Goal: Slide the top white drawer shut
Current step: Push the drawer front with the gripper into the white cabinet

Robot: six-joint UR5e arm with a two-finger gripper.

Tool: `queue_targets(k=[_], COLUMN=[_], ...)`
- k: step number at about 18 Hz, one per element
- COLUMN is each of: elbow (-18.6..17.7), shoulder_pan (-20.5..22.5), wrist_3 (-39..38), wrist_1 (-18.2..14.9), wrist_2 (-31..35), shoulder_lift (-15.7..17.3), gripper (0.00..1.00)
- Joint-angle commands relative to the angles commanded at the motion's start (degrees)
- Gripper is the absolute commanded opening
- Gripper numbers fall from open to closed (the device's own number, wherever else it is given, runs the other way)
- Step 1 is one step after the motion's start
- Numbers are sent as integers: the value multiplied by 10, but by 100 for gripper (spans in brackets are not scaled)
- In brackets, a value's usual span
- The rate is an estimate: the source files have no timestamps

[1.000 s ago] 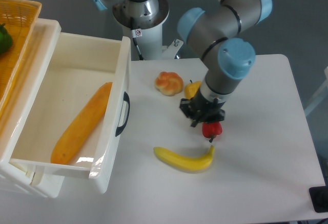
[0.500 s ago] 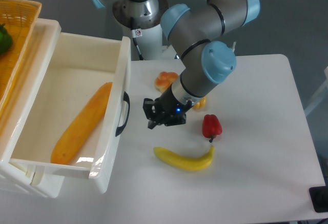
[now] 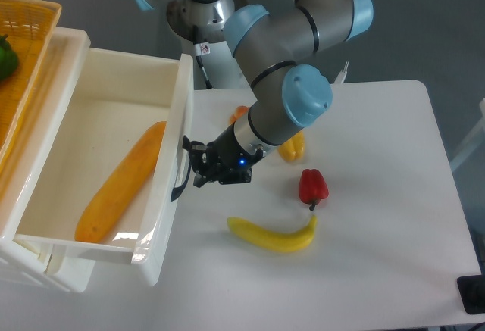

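Note:
The top white drawer (image 3: 114,96) stands pulled out at the left, with a long orange vegetable (image 3: 121,183) lying inside. Its black curved handle (image 3: 182,170) is on the front panel facing right. My gripper (image 3: 195,166) is right at this handle, its dark fingers close against it. The fingers look nearly together, and I cannot make out whether they touch the handle.
A banana (image 3: 274,235) lies on the table in front of the arm. A red pepper (image 3: 313,186) sits to its upper right. A yellow item (image 3: 292,148) and a bun (image 3: 239,111) are partly hidden behind the arm. An orange woven basket (image 3: 26,20) sits at the top left.
The arm has swung left from above the red pepper across the table. The gripper now sits at the drawer handle. The drawer has not moved.

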Motion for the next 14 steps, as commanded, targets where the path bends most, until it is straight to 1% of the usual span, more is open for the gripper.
queue_targets(k=[3,6,14], elbow=[0,0,-3], shoulder_pan=[1,-8,-34], wrist_3=[0,0,-9], wrist_1=[-6,-25,-26], wrist_2=[0,0,0], shoulder_lift=[13,21,27], gripper=[9,9,9])
